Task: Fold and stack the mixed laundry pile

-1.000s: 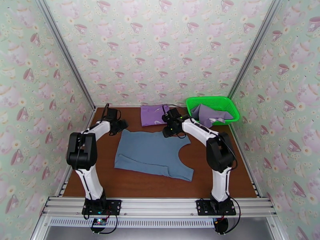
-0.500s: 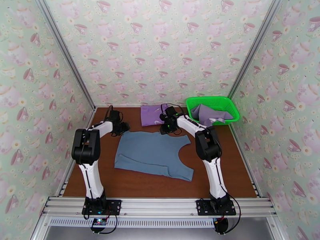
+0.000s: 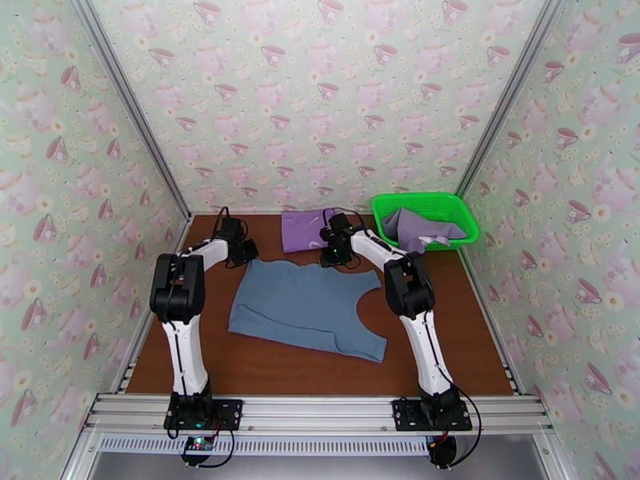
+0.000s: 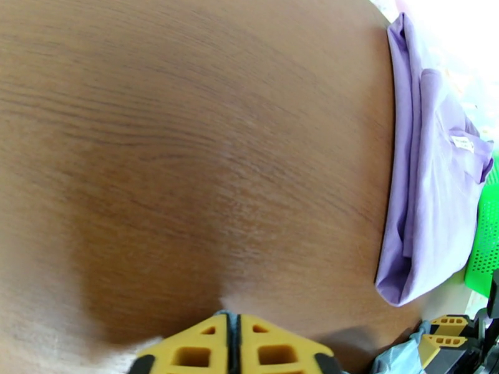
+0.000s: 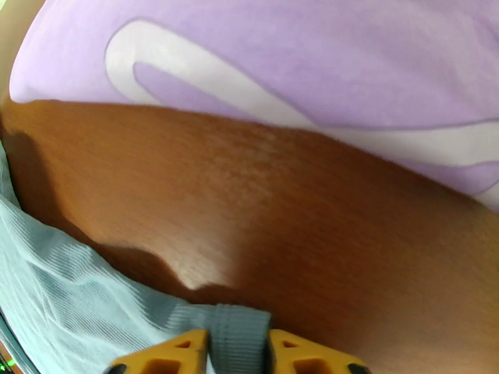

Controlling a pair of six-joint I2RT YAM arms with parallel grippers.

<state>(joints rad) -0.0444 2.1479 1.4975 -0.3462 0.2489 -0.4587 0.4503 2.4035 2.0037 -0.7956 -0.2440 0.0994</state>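
Observation:
The dusty blue-grey garment lies spread flat mid-table. My left gripper sits at its far left corner; its yellow fingertips are pressed together with just a thin grey sliver between them. At the far right shoulder strap, my right gripper is shut on a fold of ribbed blue-grey cloth. The bright purple shirt with its white mark lies folded just beyond both grippers. The pale lavender-grey garment is bunched in the basket.
The green mesh basket stands at the back right corner. Patterned walls close in the table on three sides. Bare brown table lies in front of the blue-grey garment and to its right.
Both arms reached farther back along the garment's far edge. Both grippers closed: the left at the far left corner, the right onto the strap.

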